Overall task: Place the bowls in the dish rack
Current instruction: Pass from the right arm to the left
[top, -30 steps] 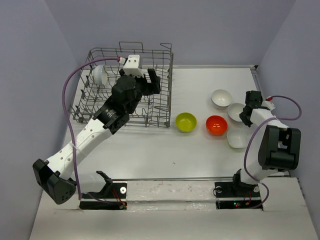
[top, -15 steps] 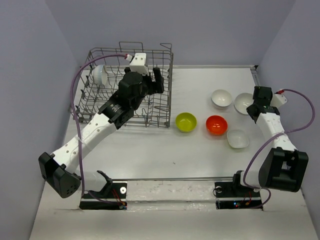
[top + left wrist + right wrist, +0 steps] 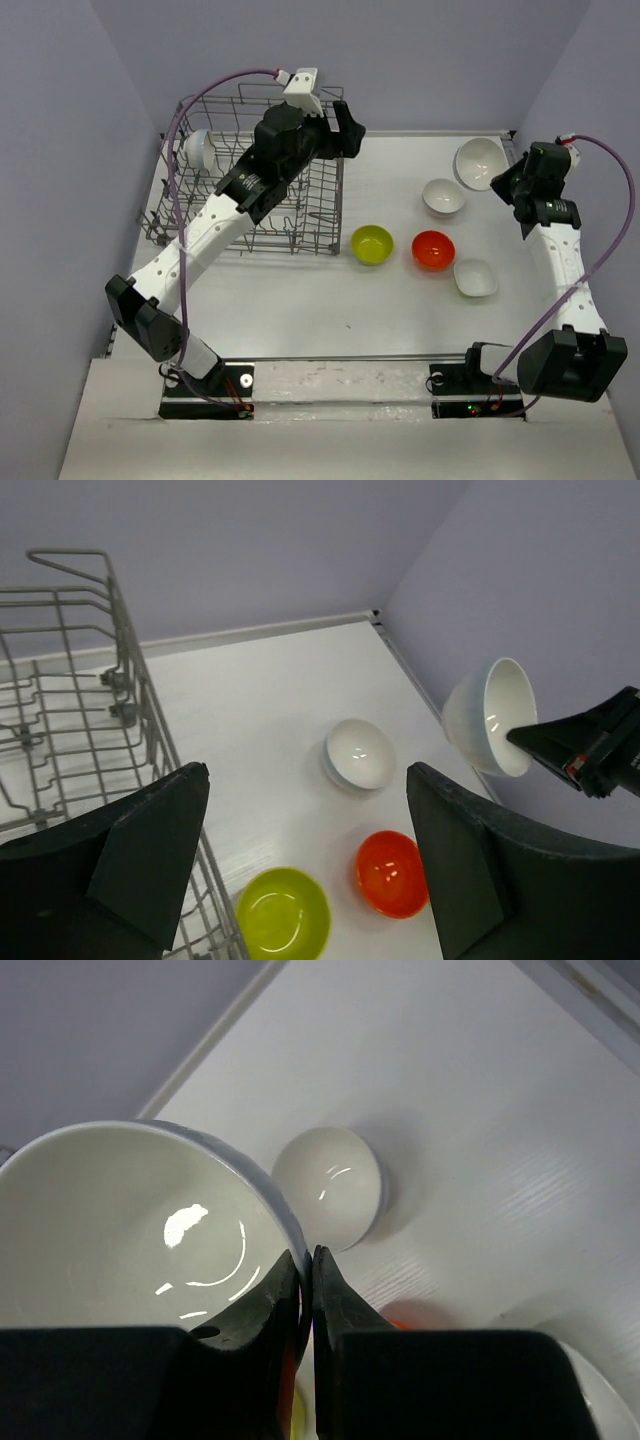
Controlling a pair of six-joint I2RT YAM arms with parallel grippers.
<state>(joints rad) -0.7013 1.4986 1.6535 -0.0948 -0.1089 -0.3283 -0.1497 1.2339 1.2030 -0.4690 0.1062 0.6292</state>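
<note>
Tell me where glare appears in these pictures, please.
Right wrist: bright glare spots inside the held white bowl, a streak on the small white bowl beyond. Left wrist: a faint highlight in that held bowl. Top external: small glints inside the held white bowl and the bowls on the table.

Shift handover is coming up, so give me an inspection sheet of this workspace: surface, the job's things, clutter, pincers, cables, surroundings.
Surface: white table.
Job's things: dish rack at far left, racked bowl inside; yellow-green bowl, red bowl, far white bowl, near white bowl on the table.
Clutter: nothing seen.
Pincers: left pincer open, empty, by the rack's far right corner; right pincer shut on the held bowl, at its rim, clear of the table.
Cables: purple cable arching off each arm.
Surroundings: lavender walls.
</note>
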